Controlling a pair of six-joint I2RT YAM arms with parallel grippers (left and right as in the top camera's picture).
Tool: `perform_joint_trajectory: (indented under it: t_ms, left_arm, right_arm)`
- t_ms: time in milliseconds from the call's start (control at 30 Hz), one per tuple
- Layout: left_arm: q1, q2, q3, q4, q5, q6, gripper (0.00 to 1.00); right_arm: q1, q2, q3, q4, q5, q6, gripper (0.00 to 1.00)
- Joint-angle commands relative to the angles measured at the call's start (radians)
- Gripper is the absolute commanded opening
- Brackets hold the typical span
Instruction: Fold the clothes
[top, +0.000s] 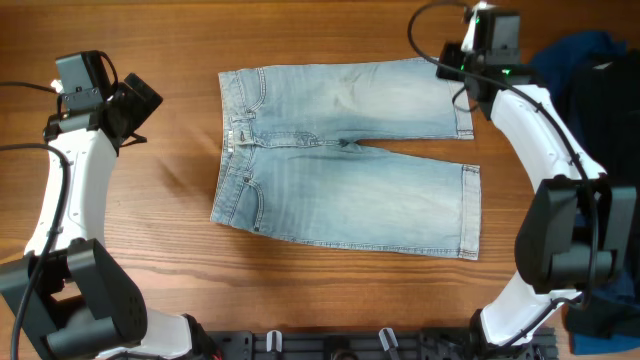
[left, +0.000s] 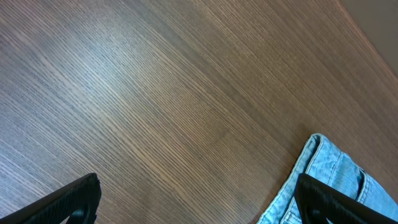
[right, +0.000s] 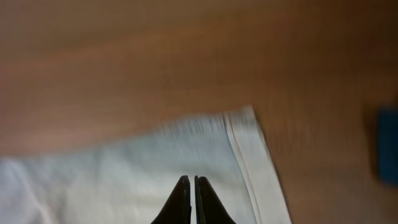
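Observation:
The light blue faded jeans (top: 345, 165) lie flat on the wooden table, waistband to the left and both legs spread to the right. My left gripper (top: 140, 100) is open and empty, to the left of the waistband's far corner; that corner shows in the left wrist view (left: 323, 162) beside the open fingers (left: 199, 205). My right gripper (top: 458, 72) is shut, with nothing visible between its fingers, over the far leg's hemmed cuff. The blurred right wrist view shows its closed tips (right: 193, 186) above the pale denim (right: 137, 168) close to the cuff (right: 249, 155).
A dark blue garment (top: 590, 55) and a black garment (top: 612, 95) lie at the table's right edge, beside the right arm. A blue patch shows at the right edge of the right wrist view (right: 387, 146). Bare wood table (top: 150, 200) surrounds the jeans.

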Motion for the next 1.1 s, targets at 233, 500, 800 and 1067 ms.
perform_joint_trajectory:
  t_ms: [233, 500, 800, 1067]
  left_arm:
    - [0.005, -0.011, 0.011, 0.000, 0.005, 0.002, 1.00]
    - [0.005, -0.012, 0.011, 0.000, 0.005, 0.002, 1.00]
    - [0.005, -0.012, 0.011, 0.000, 0.005, 0.002, 1.00]
    - [0.005, -0.012, 0.011, 0.000, 0.005, 0.002, 1.00]
  right_arm:
    - [0.000, 0.160, 0.004, 0.202, -0.019, -0.012, 0.04]
    - [0.000, 0.247, 0.004, 0.177, -0.020, -0.013, 0.04]
    - [0.000, -0.089, 0.005, -0.177, -0.076, -0.006, 0.04]
    - [0.000, -0.452, 0.004, -0.720, -0.074, 0.091, 0.04]
